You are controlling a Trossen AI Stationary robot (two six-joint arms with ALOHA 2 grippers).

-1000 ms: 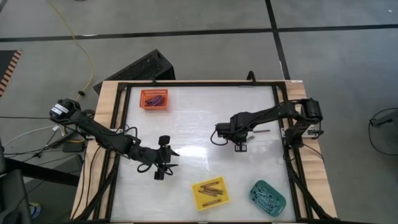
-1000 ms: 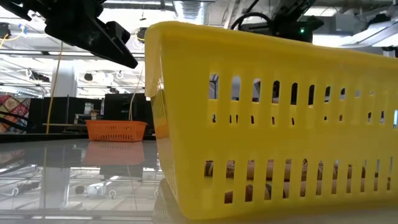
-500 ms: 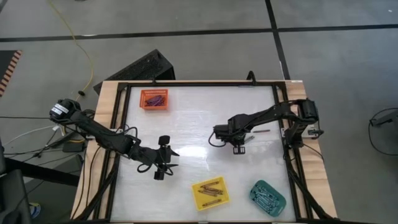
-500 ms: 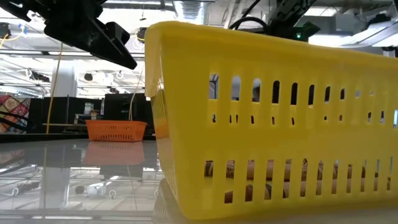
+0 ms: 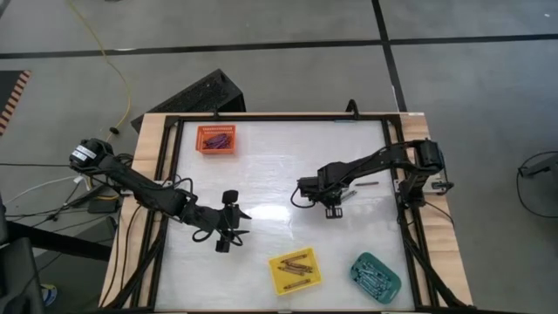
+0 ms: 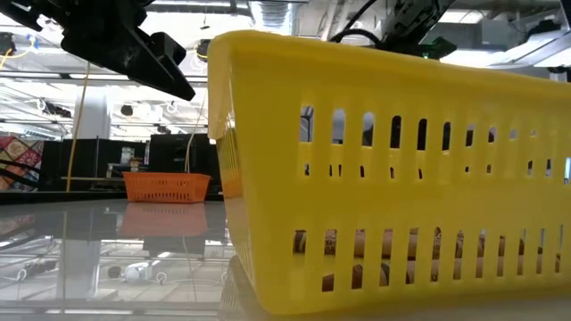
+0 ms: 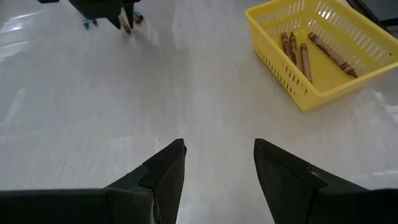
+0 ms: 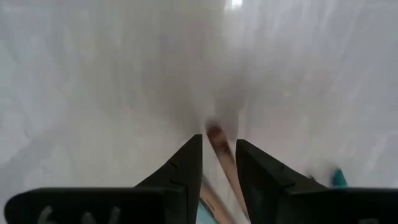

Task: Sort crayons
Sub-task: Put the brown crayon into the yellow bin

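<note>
- The right gripper (image 5: 333, 206) hangs over the middle of the tabletop (image 5: 270, 166), a little toward the right edge. In the right wrist view its fingers (image 8: 186, 163) stand open around a brownish crayon (image 8: 219, 146), whose tip pokes out past the fingertips.
- A teal crayon tip (image 8: 336, 178) shows at the side of that same view, lying on the white surface.
- One more loose crayon (image 5: 368, 184) lies on the tabletop just right of the right gripper, toward the right edge.
- The left gripper (image 5: 230, 226) waits above the left half of the tabletop, nearer the front edge. Its fingers (image 7: 166, 167) stand apart and hold nothing; bare white surface shows between them.
- The yellow tray (image 5: 294, 270) sits near the front edge, right of centre, with several brownish crayons (image 7: 295, 50) lying in it.
- The teal tray (image 5: 376, 273) rests by the front right corner, just beside the yellow tray, and holds a heap of crayons (image 5: 377, 275) whose colours I cannot tell.
- The orange tray (image 5: 216, 139) stands near the back left corner with dark crayons (image 5: 216, 137) inside.
- In the low view the yellow tray fills most of the foreground, and the orange tray (image 6: 167, 186) sits far behind it.
</note>
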